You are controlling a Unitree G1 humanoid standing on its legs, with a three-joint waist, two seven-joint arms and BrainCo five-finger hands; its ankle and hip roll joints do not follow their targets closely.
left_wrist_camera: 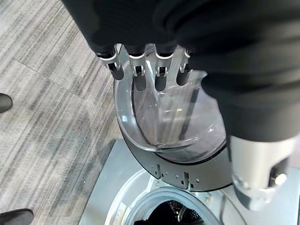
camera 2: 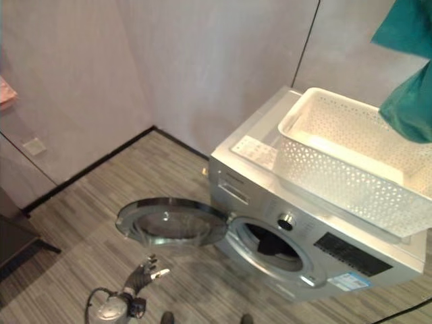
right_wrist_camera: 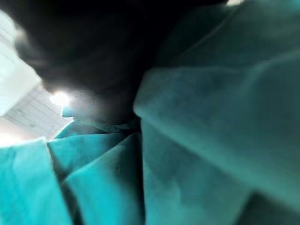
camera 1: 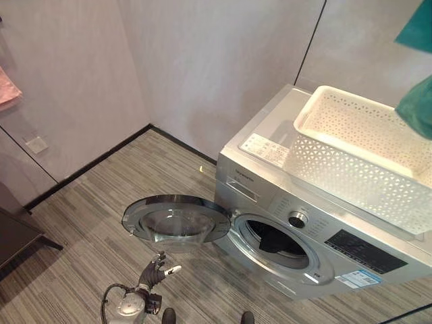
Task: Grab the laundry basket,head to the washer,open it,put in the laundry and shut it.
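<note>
White perforated plastic laundry basket (camera 1: 361, 152) sits on top of the silver front-loading washer (camera 1: 270, 177), whose round glass door (camera 1: 177, 220) hangs wide open; teal cloth (camera 2: 408, 94) dangles above the basket.

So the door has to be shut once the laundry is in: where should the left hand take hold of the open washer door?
Probably the door's outer rim, the edge farthest from the hinge beside the drum opening. It stands swung wide open, and the left hand is just below that free edge with straight fingers, so coming from the floor side and pushing toward the washer looks simplest.
</note>
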